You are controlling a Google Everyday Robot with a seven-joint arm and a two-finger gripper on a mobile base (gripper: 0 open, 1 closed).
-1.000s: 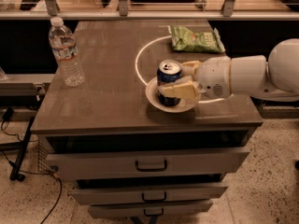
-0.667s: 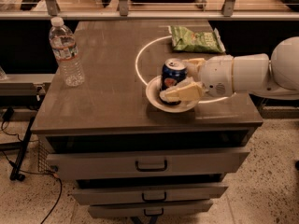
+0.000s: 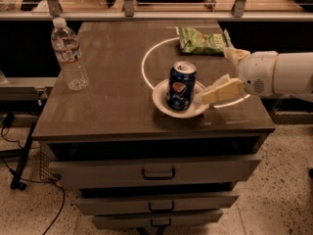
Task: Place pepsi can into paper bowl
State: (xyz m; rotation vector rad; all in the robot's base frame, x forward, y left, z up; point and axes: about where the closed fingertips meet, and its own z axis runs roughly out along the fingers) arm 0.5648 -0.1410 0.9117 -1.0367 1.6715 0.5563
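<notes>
Brown worktop (image 3: 112, 82), smooth with a dull sheen, sits on a cabinet of metal-handled drawers (image 3: 156, 173), speckled floor below. At the right edge hangs the gripper (image 3: 215, 74), a rounded white housing with two tan, wedge-shaped fingers (image 3: 222, 91), and it's released: spread wide, grasping nothing. The lower finger points at the right rim of the paper bowl (image 3: 159, 99), just beside it; whether it touches, I cannot tell. The upper finger sits farther back, near the snack bag. And the pepsi can (image 3: 180, 85), dark blue metal cylinder, silver top, round logo facing us, stands upright inside that shallow white bowl, near the front edge and right of the middle. Nothing sits between claw and can. A thin pale ring (image 3: 143, 65) curves across the top behind the bowl. Crinkly green snack bag (image 3: 201, 40) lies flat toward the back-right corner. Well apart, by the left edge, stands a ribbed clear plastic water bottle (image 3: 69, 55) with a white cap
</notes>
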